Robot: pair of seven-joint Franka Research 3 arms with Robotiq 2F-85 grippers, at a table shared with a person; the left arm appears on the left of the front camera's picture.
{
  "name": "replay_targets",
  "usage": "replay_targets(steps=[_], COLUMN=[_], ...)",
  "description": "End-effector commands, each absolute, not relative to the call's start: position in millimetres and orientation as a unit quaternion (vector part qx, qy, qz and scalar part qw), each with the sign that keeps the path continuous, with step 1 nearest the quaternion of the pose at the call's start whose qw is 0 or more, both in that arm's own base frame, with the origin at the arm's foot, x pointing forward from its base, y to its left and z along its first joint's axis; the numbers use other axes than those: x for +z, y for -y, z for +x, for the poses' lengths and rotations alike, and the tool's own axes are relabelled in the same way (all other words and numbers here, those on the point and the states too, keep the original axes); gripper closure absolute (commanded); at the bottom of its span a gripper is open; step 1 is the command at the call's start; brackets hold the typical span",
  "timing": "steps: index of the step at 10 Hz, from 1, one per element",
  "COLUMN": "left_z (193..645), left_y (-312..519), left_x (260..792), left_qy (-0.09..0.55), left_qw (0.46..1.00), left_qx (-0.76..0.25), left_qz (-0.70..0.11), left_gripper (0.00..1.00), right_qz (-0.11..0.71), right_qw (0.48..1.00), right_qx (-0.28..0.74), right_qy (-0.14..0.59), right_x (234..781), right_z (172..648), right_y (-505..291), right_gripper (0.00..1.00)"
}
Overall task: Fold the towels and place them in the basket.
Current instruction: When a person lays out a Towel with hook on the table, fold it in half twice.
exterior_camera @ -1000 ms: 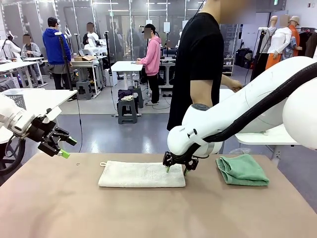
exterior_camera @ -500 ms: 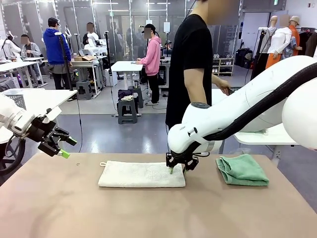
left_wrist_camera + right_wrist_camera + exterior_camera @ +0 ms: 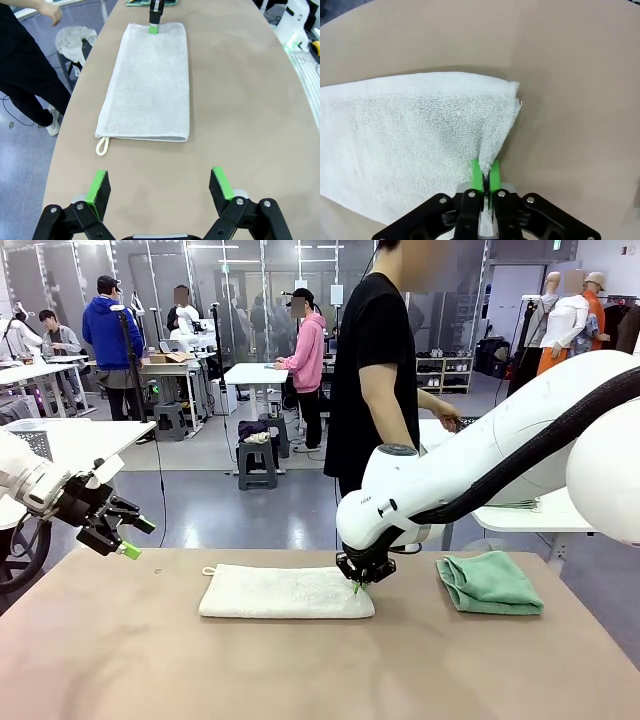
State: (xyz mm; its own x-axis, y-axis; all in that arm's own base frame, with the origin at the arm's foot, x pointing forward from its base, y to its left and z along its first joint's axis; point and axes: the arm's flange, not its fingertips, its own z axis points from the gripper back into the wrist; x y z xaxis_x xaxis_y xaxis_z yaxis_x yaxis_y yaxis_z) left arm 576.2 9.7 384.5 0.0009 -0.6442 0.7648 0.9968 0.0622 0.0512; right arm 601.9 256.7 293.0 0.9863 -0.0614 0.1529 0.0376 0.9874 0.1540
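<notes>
A matte tan tabletop (image 3: 150, 660) fills the lower frame, a busy workshop with grey floor behind. The cream-white terry towel (image 3: 285, 592) lies centre; the right gripper (image 3: 357, 585) pinches its right end. The mint green terry towel (image 3: 490, 583) sits right. The left gripper (image 3: 128, 536) hovers wide at left.

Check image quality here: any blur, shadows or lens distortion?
Front view: sharp and evenly lit, with a faint shadow beneath the white towel. Left wrist view: wide-angle lens bends the table edges. Right wrist view: crisp terry texture, soft shadow beside the right claw.
</notes>
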Motion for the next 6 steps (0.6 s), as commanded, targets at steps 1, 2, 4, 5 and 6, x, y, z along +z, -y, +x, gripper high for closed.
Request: replay_targets(steps=[1,2,4,5,6], left_z=[576.1,576.1,576.1,576.1,576.1], left_y=[-9.8,-9.8,-9.8,-9.8,-9.8], left_x=[385.6,385.6,385.6,385.6,385.6], left_qy=[0.325,0.325,0.325,0.325,0.325], left_qw=[0.653,0.653,0.653,0.653,0.653], left_qx=[-0.628,-0.628,-0.628,-0.628,-0.628], left_qz=[-0.272,-0.272,-0.272,-0.272,-0.272], left_gripper=[0.13,0.13,0.13,0.13,0.13], right_qz=[0.053,0.051,0.041,0.033,0.024], right_qw=[0.995,0.995,0.997,0.997,0.998], right_qx=[-0.044,-0.044,-0.031,-0.024,-0.017], right_qy=[0.078,0.079,0.065,0.059,0.062], right_x=[290.6,290.8,290.4,293.6,299.5], right_z=[603.9,603.4,604.3,603.1,600.5], right_y=[-260.6,-260.5,-254.5,-246.8,-237.0], right_gripper=[1.0,1.0,1.0,1.0,1.0])
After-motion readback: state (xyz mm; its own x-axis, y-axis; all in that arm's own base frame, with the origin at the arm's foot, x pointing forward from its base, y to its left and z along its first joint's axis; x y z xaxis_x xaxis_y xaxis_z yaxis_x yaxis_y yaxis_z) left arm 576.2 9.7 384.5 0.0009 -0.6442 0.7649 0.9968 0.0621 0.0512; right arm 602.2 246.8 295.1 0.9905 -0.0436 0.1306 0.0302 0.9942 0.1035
